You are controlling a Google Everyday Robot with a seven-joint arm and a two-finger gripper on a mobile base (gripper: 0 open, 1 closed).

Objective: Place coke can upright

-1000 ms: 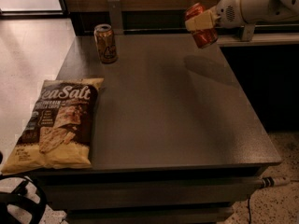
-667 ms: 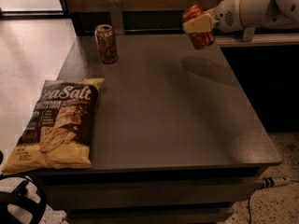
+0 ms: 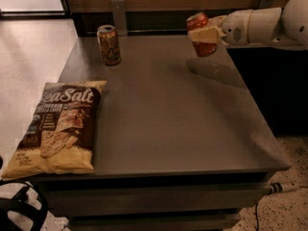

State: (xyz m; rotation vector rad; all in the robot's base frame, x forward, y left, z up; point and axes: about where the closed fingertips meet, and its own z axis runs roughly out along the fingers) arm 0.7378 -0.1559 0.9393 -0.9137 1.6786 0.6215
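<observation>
Jaws closed across the middle of the coke can (image 3: 206, 49), so the gripper (image 3: 204, 34) has it pinched at mid-height, w/ the can's top and bottom sticking out above and below the grip. Only one arm (image 3: 255, 25) on this rig; it reaches in from the right side of the view, roughly level.

Can is in the air, not touching anything, over the far right part of the table (image 3: 183, 129). Its shadow (image 3: 211, 72) lies on the tabletop just below and toward the near side.

Key relation: long axis is close to vertical but not quite. Top end tips a bit toward the left of the view, bottom end points down at the tabletop. So, as I read it, the coming move is mostly straight down, plus a small wrist correction so the base lands flat; a tilted touchdown could let it roll once released.

Look of it: red body, silver rim at the top, pale lettering too small to read.

Further out: tan can (image 3: 109, 44) stands upright at the far left, well apart. Chip bag (image 3: 60, 126) lies flat at the near left edge. Neither is near the drop spot.
</observation>
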